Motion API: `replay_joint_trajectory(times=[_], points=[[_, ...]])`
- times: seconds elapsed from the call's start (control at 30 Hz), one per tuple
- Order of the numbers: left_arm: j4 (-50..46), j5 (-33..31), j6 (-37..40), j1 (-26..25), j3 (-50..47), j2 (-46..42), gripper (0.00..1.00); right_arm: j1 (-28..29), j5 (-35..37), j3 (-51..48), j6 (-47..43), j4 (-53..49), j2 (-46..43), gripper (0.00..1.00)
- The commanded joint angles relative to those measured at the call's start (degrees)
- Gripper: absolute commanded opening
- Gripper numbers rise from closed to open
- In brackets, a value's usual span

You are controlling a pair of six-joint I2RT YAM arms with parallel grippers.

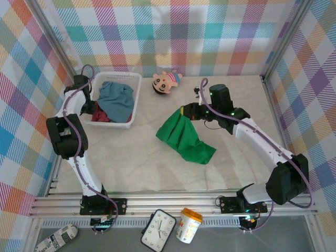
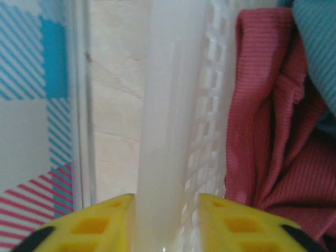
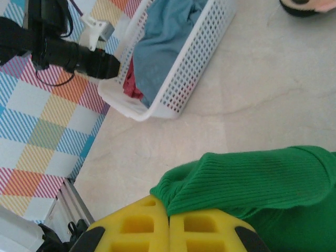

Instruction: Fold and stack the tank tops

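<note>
Item: right gripper [image 3: 169, 220], clamped shut on one edge of the green tank top [image 1: 185, 137], which it holds up at mid-frame in the top view while the rest trails on the desk [image 1: 131, 163]. Risk: I drag it bunched and the fold goes crooked, or the thin pinch slips. Item: left gripper [image 2: 167, 210], jaws parted astride the rim of the basket [image 1: 121, 73], upper left of the frame; blue-grey top [image 1: 116, 97] and dark red top [image 1: 98, 116] inside. Risk: a sideways move snags the rim and tips the basket.
</note>
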Motion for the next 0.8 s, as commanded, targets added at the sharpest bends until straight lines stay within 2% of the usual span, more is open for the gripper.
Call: replay_joint_trajectory(times=[0.0,0.07,0.13,0.2,0.3,0.43,0.53,0.7,0.77], points=[[-2.6,-5.7,-1.2,1.3,3.4,2.0,0.44,0.2,-1.5,-1.4,0.9,4.4,1.3,0.00],[-3.1,-5.9,-2.0,1.4,4.7,2.2,0.52,0.2,-1.4,-2.0,0.6,4.6,1.8,0.00],[-3.8,-6.0,-2.8,1.4,5.5,1.4,0.67,0.2,-1.5,-2.2,0.1,4.3,2.4,0.00],[-4.4,-4.2,-3.6,1.4,5.3,-0.5,0.75,0.2,-1.8,-2.4,-0.4,3.8,2.9,0.01],[-5.1,1.6,-6.2,1.4,3.7,-5.8,0.77,0.2,0.7,-2.4,-3.2,0.7,3.5,0.04],[-6.5,13.1,-11.0,1.0,-1.0,-15.9,0.82,0.2,5.8,-2.4,-9.7,-5.9,4.0,0.15],[-7.3,20.3,-14.1,-0.9,-6.6,-24.0,0.82,-0.5,12.2,-4.1,-10.9,-10.9,3.1,0.20],[-8.0,28.5,-20.3,-8.7,-17.8,-35.4,0.83,-5.3,20.3,-10.5,-8.9,-14.0,-1.4,0.28],[-7.6,28.4,-23.0,-13.2,-22.3,-39.1,0.83,-6.3,19.9,-11.9,-10.0,-15.4,-3.0,0.33]])
